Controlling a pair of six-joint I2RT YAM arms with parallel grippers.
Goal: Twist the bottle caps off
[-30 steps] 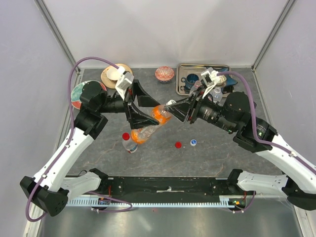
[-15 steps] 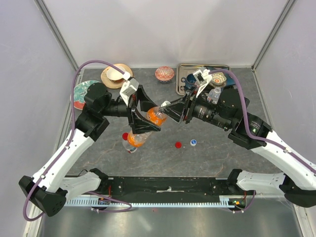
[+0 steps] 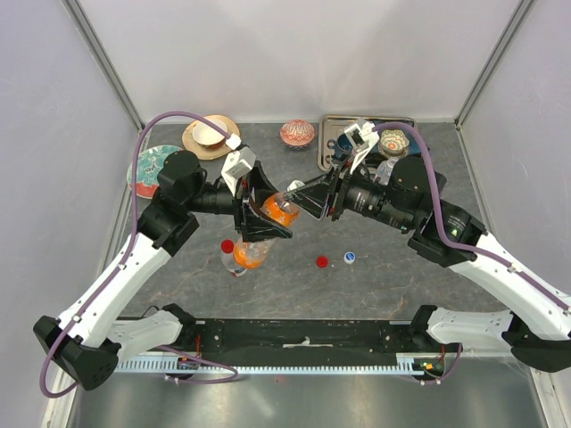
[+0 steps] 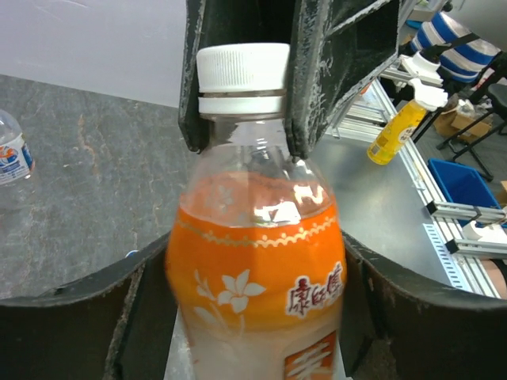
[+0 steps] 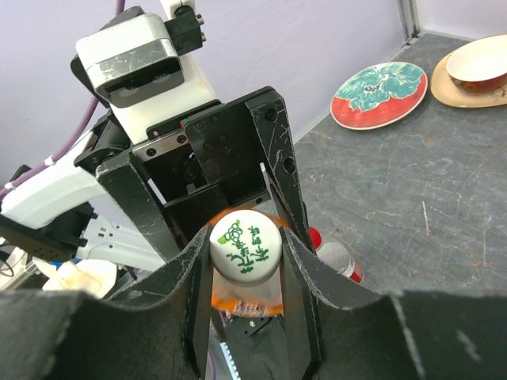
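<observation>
The orange bottle (image 3: 278, 212) hangs tilted above the table between both arms. My left gripper (image 3: 273, 214) has its jaws pressed against both sides of the orange label (image 4: 253, 269). My right gripper (image 3: 297, 198) is shut on its white cap (image 5: 244, 245), which still sits on the neck (image 4: 242, 75). A clear bottle with a red cap (image 3: 234, 256) lies below the left gripper. Another clear bottle (image 3: 386, 169) stands by the tray.
A loose red cap (image 3: 322, 261) and a blue-and-white cap (image 3: 349, 258) lie mid-table. A metal tray (image 3: 332, 122) with a blue mug (image 3: 344, 144) sits back right. A teal-and-red plate (image 3: 143, 171), a tan plate (image 3: 203, 138) and a red bowl (image 3: 297, 133) line the back.
My left gripper's jaws have closed in from wide open onto the orange bottle's body. My right gripper and the bottle's cap have shifted a little to the left.
</observation>
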